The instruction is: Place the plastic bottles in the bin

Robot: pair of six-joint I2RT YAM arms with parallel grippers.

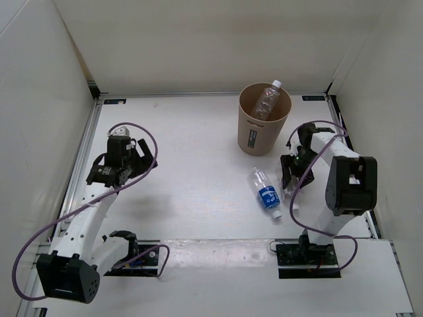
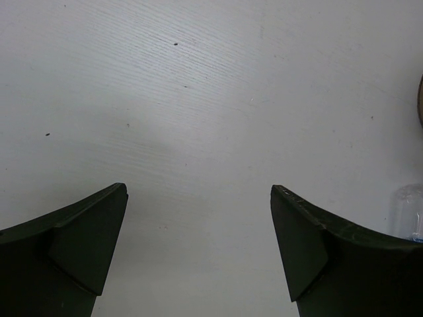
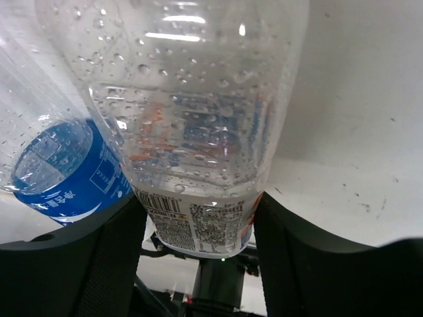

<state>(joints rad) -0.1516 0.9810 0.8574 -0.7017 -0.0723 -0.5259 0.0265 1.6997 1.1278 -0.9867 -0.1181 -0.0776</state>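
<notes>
The tan round bin (image 1: 254,135) stands at the back middle, with a slim clear bottle with a white cap (image 1: 268,99) leaning out of it. A clear bottle with a blue label (image 1: 266,193) lies on the table in front of the bin; it also shows in the right wrist view (image 3: 59,172). My right gripper (image 1: 289,179) is just right of it, low on the table, closing on a short clear bottle (image 3: 192,132) with a printed label. My left gripper (image 1: 147,157) is open and empty over bare table at the left. The orange bottle is out of view.
White walls enclose the table on the left, back and right. The right arm's cable (image 1: 310,158) loops beside the bin. In the left wrist view the bin's edge (image 2: 421,99) and a bit of clear bottle (image 2: 410,211) show at the right border.
</notes>
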